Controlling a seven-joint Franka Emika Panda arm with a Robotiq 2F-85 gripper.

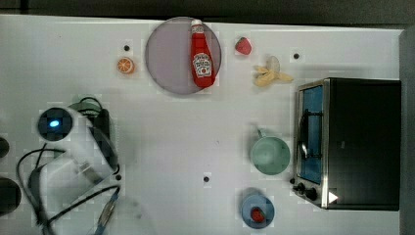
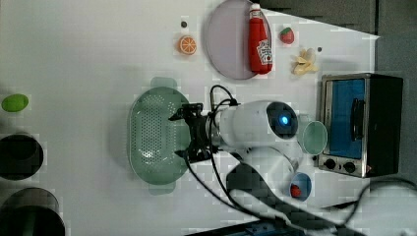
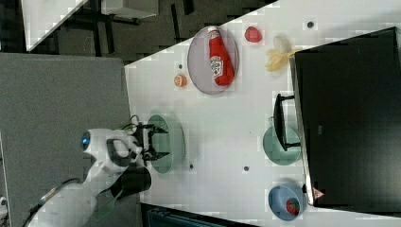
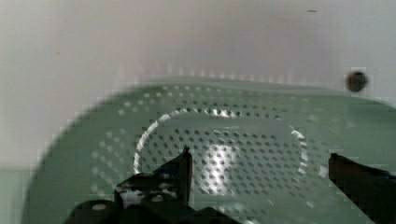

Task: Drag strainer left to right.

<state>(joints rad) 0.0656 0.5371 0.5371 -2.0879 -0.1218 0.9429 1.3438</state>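
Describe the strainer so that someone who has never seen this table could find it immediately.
Start at the black toaster oven at the left view's right, then cross the white table past the robot's open gripper. The strainer lies just beyond it: an oblong, pale mint-green colander with small holes. The nearby mug is round, smaller and unperforated.

a white table (image 2: 98, 49) carries everything. taking the toaster oven (image 2: 361, 123) as landmark in the left view: the teal mug (image 2: 314, 136) sits just beside its glass door, a blue bowl (image 2: 301, 186) near its knobs, a peeled banana (image 2: 304, 63) near its top. farther off lie a grey plate (image 2: 227, 44), an orange slice (image 2: 187, 44), a strawberry (image 2: 286, 35), the mint strainer (image 2: 152, 135) and a lime (image 2: 14, 102).
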